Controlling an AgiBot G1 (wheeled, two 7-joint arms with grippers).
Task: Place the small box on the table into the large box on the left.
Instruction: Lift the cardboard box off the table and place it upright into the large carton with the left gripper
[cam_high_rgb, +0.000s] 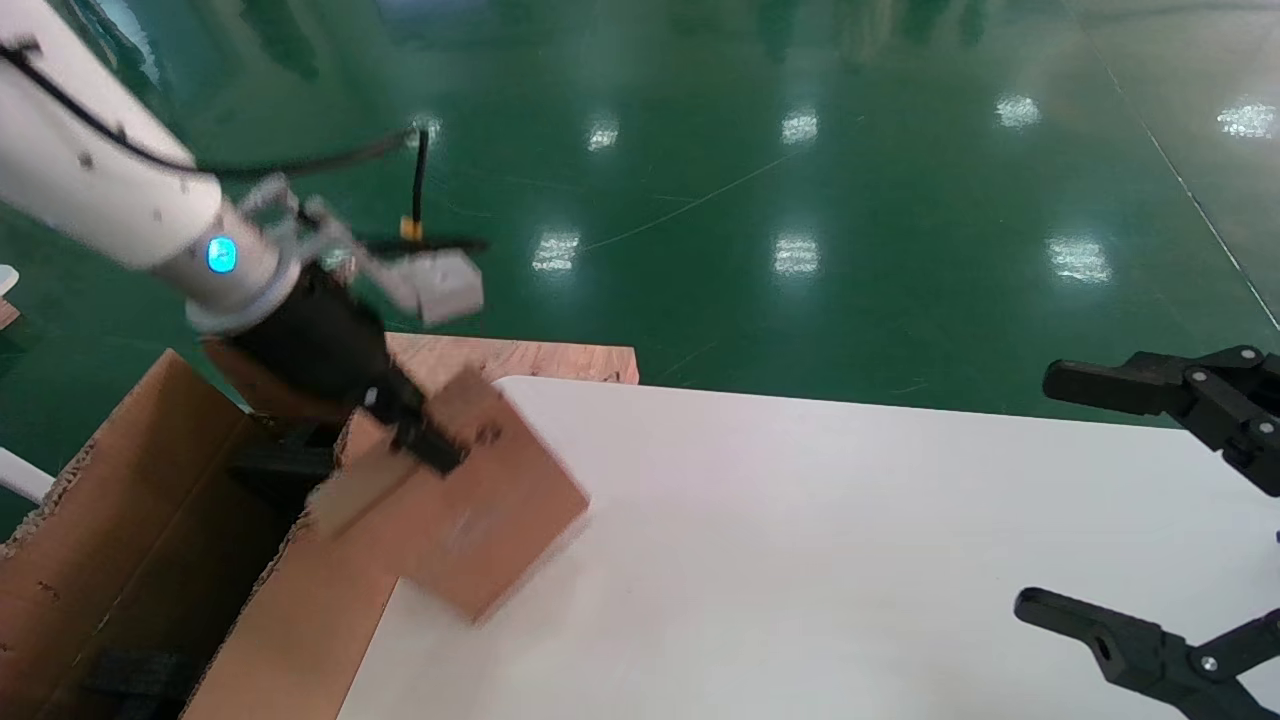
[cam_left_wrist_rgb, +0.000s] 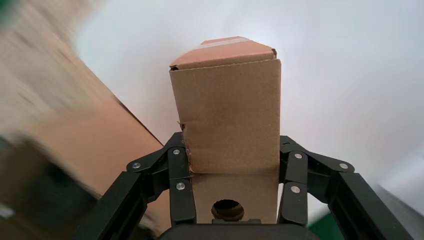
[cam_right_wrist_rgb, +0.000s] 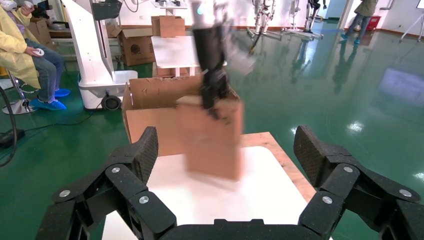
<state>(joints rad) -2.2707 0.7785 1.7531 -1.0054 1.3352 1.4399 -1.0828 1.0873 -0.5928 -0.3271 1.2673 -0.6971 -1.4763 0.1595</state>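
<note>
Left gripper (cam_high_rgb: 425, 435), its arm angled down from the upper left, pinches the small box (cam_high_rgb: 470, 500), tilted above the table's (cam_high_rgb: 800, 540) left edge, beside the large box (cam_high_rgb: 150, 520). Right gripper (cam_high_rgb: 1110, 500) hangs spread wide at the right.

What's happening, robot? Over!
Left claw shut on small box, lifted over table beside large box. Right claw open, parked. Nothing in the way.

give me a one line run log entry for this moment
left end effector: shut on small box | box: lifted, tilted, at large box edge over table | right end effector: open, parked right
</note>
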